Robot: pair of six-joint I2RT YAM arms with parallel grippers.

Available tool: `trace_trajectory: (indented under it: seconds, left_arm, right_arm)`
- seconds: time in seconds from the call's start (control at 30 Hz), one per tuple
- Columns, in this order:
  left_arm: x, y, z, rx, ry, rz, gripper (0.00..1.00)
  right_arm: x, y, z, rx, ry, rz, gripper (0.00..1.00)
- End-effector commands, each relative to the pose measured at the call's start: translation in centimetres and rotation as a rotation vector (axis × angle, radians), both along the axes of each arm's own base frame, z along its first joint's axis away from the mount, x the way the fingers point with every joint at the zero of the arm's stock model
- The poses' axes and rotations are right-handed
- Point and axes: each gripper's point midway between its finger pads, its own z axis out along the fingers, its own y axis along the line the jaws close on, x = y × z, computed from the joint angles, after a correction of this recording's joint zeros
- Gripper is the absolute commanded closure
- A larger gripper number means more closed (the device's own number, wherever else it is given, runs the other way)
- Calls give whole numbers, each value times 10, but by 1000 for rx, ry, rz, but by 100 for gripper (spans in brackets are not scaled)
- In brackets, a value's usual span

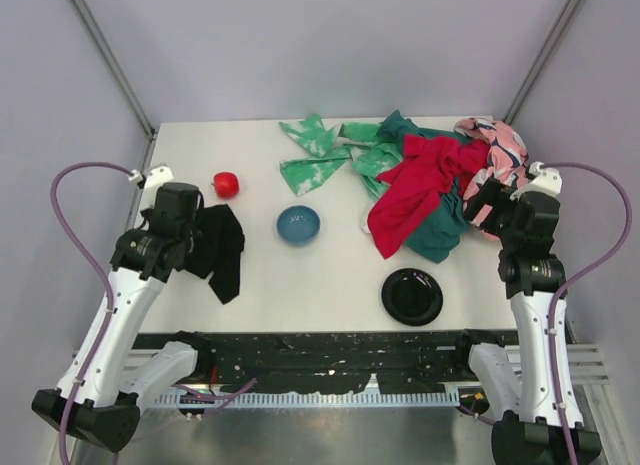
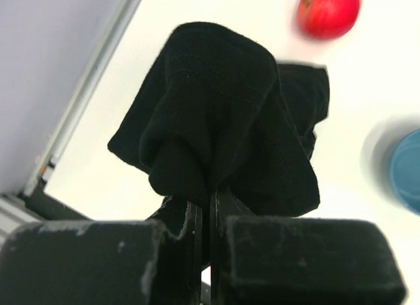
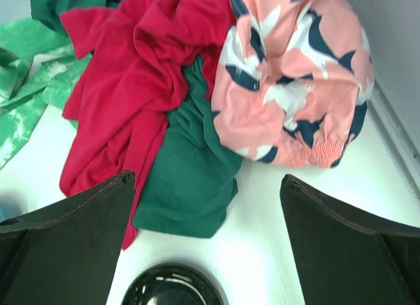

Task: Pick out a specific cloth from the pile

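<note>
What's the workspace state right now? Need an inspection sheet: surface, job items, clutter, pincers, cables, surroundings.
Surface: white table, no spills seen.
Job's things: black cloth is at the left, apart from the pile. The pile sits back right and holds red, teal, pink-patterned and green-and-white cloths.
Clutter: blue bowl mid-table, black dish near the front, red apple back left.
Grippers: left pincer shut on the black cloth. Right pincer open and holding nothing, over the pile's near edge.
Cables: left purple cable and right purple cable loop clear of the table.
Surroundings: plain walls, metal frame post.
</note>
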Motion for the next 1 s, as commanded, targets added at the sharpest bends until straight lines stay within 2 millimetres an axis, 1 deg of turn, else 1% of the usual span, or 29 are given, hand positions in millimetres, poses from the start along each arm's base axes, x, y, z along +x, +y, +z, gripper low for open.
trace_trajectory:
  seconds: [0.0,0.03,0.07,0.13,0.17,0.2,0.23,0.27,0.3,0.33,0.37,0.4,0.43,0.53,0.57,0.6,0.63,0.7,0.8,0.87,0.97]
  left_arm:
    - [-22,7,-30,-110,-10,158,100]
    - [-22,4,-39,-124,-5,153,100]
    - [-23,1,-47,-148,0,149,100]
    - [-22,-4,-66,-174,10,142,98]
    - [-15,-7,-71,-184,-12,136,72]
    - [-12,-7,-81,-178,-2,131,38]
    - [-9,-10,-88,-175,14,115,2]
    - [-10,-15,-93,-177,53,89,1]
    - [-12,-19,-91,-192,85,72,0]
    - [-16,-21,-88,-205,110,74,0]
    - [-17,-22,-76,-219,95,81,1]
    - [-19,-20,-65,-227,66,80,0]
    - [-21,-21,-53,-247,18,65,0]
    - [-26,-36,-22,-344,-159,-55,0]
    - [-26,-41,-20,-363,-204,-101,0]
    - [-27,-47,-12,-385,-262,-153,0]
    - [-28,-50,-6,-398,-301,-183,1]
    - [-34,-52,7,-412,-367,-221,0]
    - [-41,-49,12,-399,-367,-225,0]
    - [-43,-50,10,-403,-345,-230,0]
    - [-42,-52,6,-405,-325,-235,0]
  right_arm:
    - [-13,12,-14,80,-26,9,5]
    - [-14,12,-13,88,-35,4,5]
    - [-15,22,-17,116,-40,50,5]
    - [-14,30,-26,151,-43,82,5]
    - [-14,35,-32,165,-39,106,5]
    - [-13,43,-32,187,-52,143,5]
    - [-13,47,-36,205,-50,160,5]
    - [-13,51,-36,237,-59,168,5]
    - [-13,52,-37,245,-55,168,5]
    - [-15,51,-40,244,-42,160,5]
    - [-16,47,-36,232,-47,137,5]
    - [-19,44,-36,230,-43,119,5]
    - [-19,39,-31,217,-58,94,5]
    - [-25,31,-20,197,-110,47,5]
    - [-27,26,-20,196,-115,14,5]
    - [-30,24,-18,189,-123,0,5]
    - [-32,16,-18,174,-124,-43,5]
    - [-38,9,-19,162,-121,-89,5]
    - [-44,5,-17,162,-132,-118,5]
    - [-46,7,-18,160,-141,-106,5]
    - [-48,9,-10,156,-172,-92,5]
